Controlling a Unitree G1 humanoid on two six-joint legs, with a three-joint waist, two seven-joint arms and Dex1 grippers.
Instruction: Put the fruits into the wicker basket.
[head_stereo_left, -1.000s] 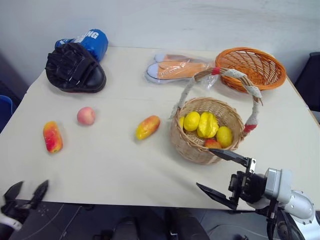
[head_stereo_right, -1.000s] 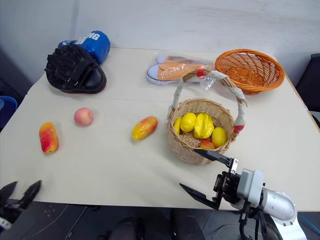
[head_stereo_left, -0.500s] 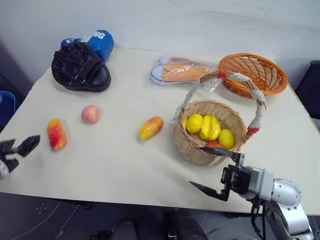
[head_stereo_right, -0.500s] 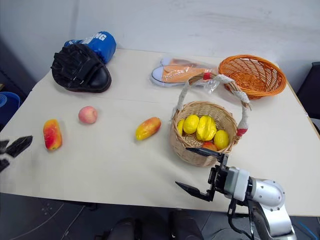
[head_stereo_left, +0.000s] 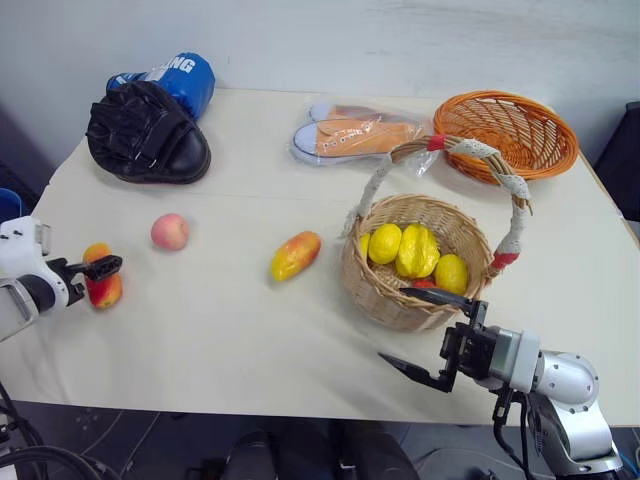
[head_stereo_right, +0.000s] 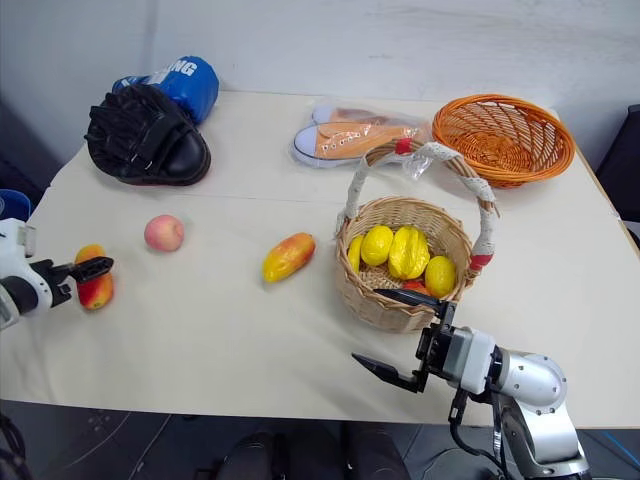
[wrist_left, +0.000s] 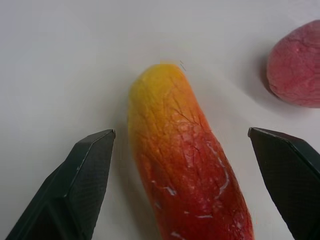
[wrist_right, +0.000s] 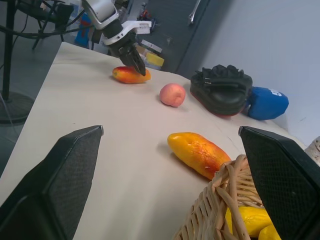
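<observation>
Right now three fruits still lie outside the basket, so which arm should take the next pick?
Left. The left gripper hangs open astride the left mango. The right gripper is open beside the wicker basket, far from any loose fruit.

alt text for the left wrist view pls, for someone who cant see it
A red-orange mango with a yellow tip lies on the pale table, between the two open black fingers of the left gripper. A pink peach sits beyond it at the edge.
</observation>
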